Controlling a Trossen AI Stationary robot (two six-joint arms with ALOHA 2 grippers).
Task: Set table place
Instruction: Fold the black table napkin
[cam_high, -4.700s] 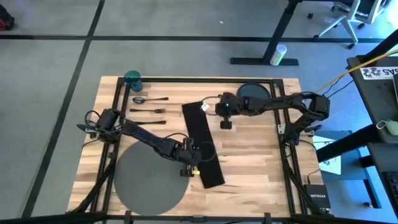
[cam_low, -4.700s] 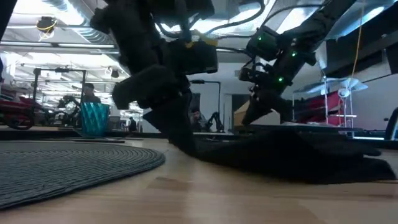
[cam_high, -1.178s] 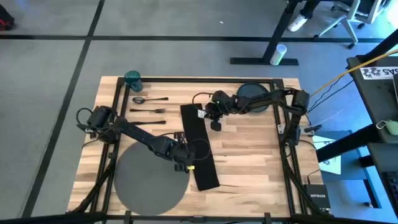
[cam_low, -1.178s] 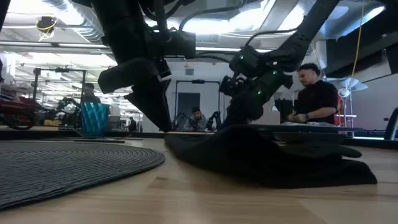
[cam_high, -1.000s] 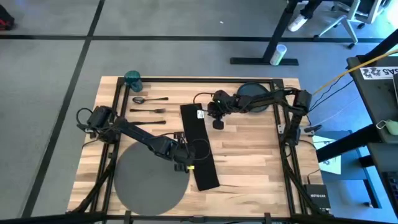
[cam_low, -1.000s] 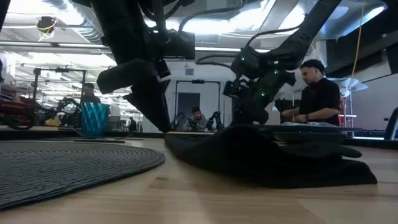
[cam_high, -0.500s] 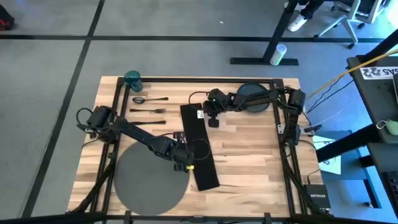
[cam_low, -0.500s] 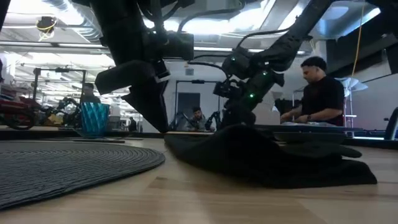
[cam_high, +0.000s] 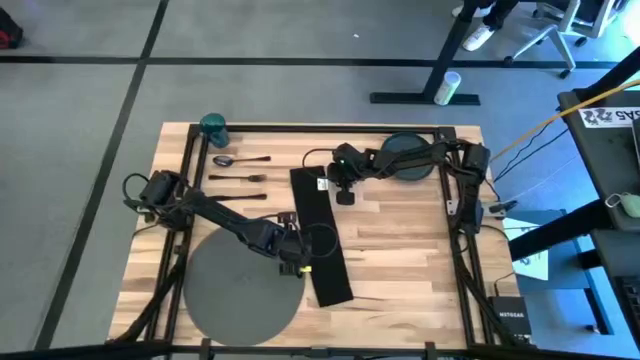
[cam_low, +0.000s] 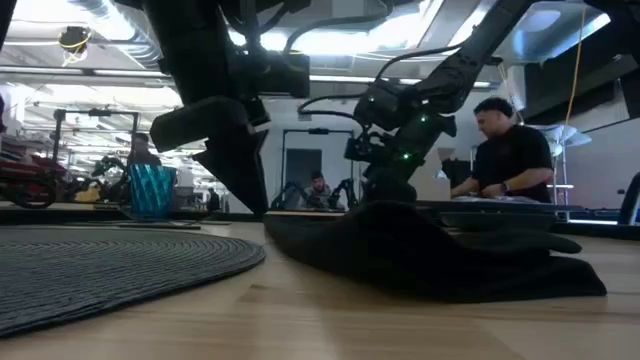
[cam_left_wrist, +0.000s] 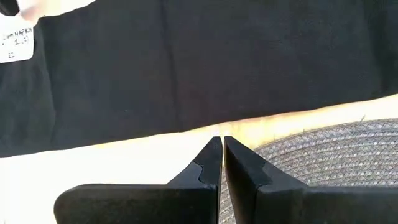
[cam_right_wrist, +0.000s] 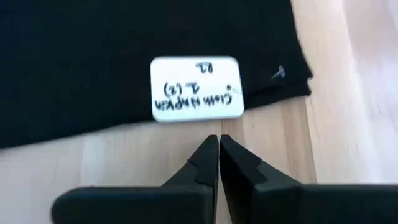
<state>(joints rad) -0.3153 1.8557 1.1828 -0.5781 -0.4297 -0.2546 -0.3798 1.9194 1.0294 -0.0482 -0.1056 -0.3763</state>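
The black napkin (cam_high: 320, 235) lies as a long strip across the table's middle, its white label (cam_right_wrist: 196, 88) at the far end. The grey mat (cam_high: 240, 290) lies flat at the near left. My left gripper (cam_high: 299, 261) is shut, its tips (cam_left_wrist: 222, 142) over bare wood between the napkin's edge (cam_left_wrist: 186, 62) and the mat (cam_left_wrist: 323, 155). My right gripper (cam_high: 341, 197) is shut too, its tips (cam_right_wrist: 219, 139) over wood just off the napkin's label end. The teal cup (cam_high: 213, 125), spoon (cam_high: 240, 159) and fork (cam_high: 238, 177) sit at the far left. The dark plate (cam_high: 405, 155) lies under my right arm.
Black frame rails (cam_high: 320, 128) run along the table's edges. Bare wood (cam_high: 400, 250) stretches right of the napkin. In the low view the napkin (cam_low: 430, 250) bulges in folds, and a person (cam_low: 505, 150) sits beyond the table.
My right gripper has drifted a little toward the table's left and far edge, staying shut beside the napkin's label end. The napkin has stayed where it was.
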